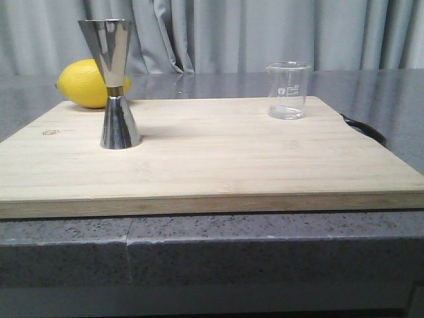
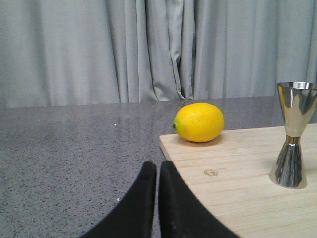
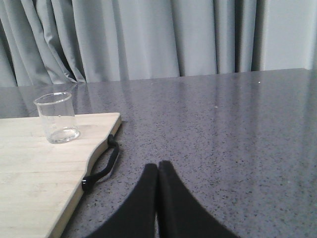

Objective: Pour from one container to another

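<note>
The right gripper, fingers pressed together and empty, sits off the cutting board's handle side, nearer the upright beaker than the left gripper (also clenched, empty) is. One beaker, one jigger across the board, one lemon.

A cutting board lies on the table. The jigger stands upright on the board's left part, and the beaker stands upright toward the far right corner, well apart from it. The lemon sits behind the jigger at the board's far left corner. A strap handle sticks out from the board's right edge, near the beaker. A curtain hangs behind the table.
</note>
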Motion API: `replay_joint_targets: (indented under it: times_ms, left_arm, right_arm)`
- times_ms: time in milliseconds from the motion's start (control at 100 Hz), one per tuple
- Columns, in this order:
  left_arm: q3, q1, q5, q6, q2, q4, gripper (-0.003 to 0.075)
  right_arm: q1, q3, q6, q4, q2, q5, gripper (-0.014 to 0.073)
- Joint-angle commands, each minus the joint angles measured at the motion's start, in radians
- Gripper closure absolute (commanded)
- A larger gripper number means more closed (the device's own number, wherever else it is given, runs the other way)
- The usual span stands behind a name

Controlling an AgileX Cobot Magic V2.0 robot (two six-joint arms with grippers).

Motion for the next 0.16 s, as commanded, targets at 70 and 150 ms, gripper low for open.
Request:
replay_joint_targets:
  times_ms: [70, 150]
  left_arm:
    - [0.012, 0.003, -0.077, -0.009, -0.027, -0.007, 0.0739]
    - [0.012, 0.003, -0.077, -0.009, -0.027, -0.007, 0.0739]
  right_arm:
    - [-0.004, 0.027, -0.006, -0.002, -0.018, -0.072, 0.0664]
    - [-0.004, 0.027, -0.006, -0.002, -0.018, -0.072, 0.0664]
